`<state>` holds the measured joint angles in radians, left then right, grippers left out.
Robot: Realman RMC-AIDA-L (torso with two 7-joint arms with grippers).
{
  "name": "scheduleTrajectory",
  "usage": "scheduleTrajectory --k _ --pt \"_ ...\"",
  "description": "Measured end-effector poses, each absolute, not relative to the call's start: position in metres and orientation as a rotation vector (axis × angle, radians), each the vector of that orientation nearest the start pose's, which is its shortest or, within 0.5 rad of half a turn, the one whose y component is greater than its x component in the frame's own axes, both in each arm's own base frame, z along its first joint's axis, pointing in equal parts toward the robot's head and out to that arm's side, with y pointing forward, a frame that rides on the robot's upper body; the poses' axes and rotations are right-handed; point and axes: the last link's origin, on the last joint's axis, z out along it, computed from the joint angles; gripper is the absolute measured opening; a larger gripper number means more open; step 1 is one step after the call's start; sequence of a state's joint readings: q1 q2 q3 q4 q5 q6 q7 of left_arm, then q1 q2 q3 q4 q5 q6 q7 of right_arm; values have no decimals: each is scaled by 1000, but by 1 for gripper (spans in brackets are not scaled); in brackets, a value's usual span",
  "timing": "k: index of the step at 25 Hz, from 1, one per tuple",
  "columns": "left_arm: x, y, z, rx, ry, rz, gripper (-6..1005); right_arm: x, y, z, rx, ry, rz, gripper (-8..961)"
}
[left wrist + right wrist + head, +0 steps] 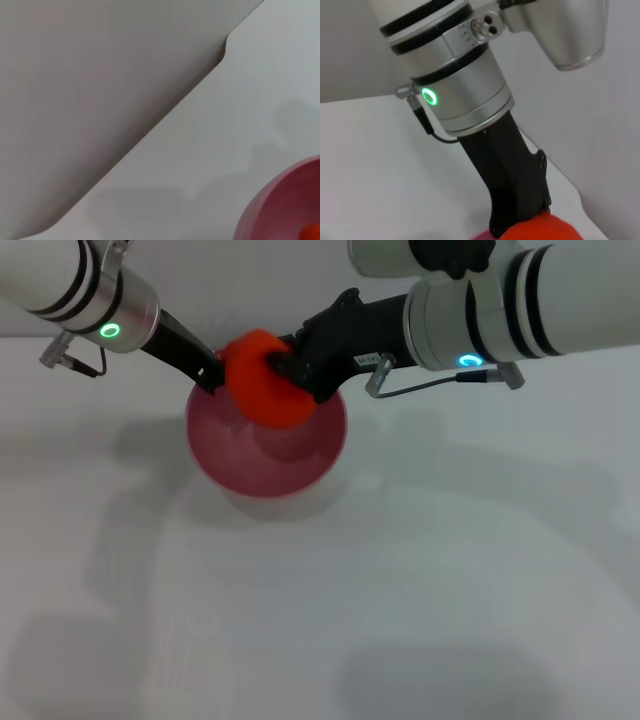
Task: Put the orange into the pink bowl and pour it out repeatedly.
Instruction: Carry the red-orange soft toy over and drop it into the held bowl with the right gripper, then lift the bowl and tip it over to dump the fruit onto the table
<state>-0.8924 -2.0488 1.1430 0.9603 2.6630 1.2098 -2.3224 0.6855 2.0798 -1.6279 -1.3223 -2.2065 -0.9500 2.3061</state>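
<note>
The orange (256, 390) hangs over the far rim of the pink bowl (262, 460), at the back middle of the white table. My right gripper (283, 366) reaches in from the right and is shut on the orange, its black fingers wrapped round the fruit's right side. My left gripper (212, 378) comes in from the left and is shut on the bowl's far left rim, just beside the orange. The left wrist view shows part of the bowl's wall (280, 205) and a sliver of the orange (312, 233). In the right wrist view the left gripper (517, 220) stands right behind the orange (540, 231).
The white table (400, 580) stretches in front of and to both sides of the bowl. Its far edge with a notch (225, 47) runs beyond the bowl, with a grey wall behind it.
</note>
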Motion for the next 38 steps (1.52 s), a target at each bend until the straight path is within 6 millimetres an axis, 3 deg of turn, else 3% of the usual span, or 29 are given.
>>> scheduleTrajectory --k 5,14,18,22,26,29,33,38 --pt "-159 448 12 -2486 -649 317 43 60 388 -48 -2670 244 205 81" --pt "-163 446 12 -2487 -661 324 43 61 388 -45 -2654 246 222 434" --pt "-164 446 12 -2487 -665 326 43 61 389 -31 -2588 245 302 603" --pt "-165 445 11 -2486 -659 331 43 64 389 -4 -2494 263 525 603" --pt "-167 445 10 -2483 -662 327 43 78 382 25 -2344 244 858 603" --pt "-168 445 10 -2479 -666 322 43 90 373 42 -2200 134 1051 604" --pt "-169 445 9 -2471 -666 305 42 116 362 59 -1993 35 1226 604" --pt "-170 445 6 -2465 -661 303 42 166 345 78 -1693 -37 1364 604"
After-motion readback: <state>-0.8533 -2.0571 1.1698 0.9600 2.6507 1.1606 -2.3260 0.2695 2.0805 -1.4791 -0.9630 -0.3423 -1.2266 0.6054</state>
